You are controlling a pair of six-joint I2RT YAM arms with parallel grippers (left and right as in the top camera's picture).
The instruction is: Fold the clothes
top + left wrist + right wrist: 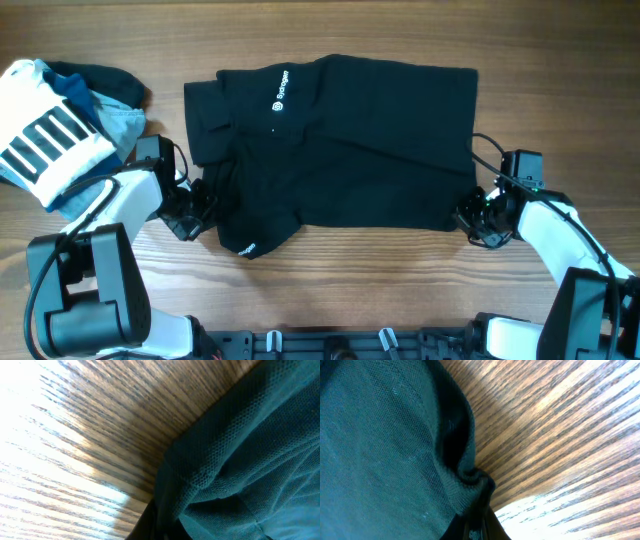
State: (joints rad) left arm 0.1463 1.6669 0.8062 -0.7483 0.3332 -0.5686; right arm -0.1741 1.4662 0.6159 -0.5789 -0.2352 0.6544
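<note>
Overhead straight down on whole table [380, 270], wrist views close-up, shirt [250, 460] edge on wood shared

The wooden table [400, 290] carries a black shirt [370, 150] spread across its middle and, near its left edge, a white striped garment [45, 140] heaped with light-blue [120, 125] and navy [105, 80] garments.

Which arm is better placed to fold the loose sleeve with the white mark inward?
Left, probably. The left gripper sits at the left edge of the black shirt, beside that sleeve; the right gripper is at the opposite lower corner.
</note>
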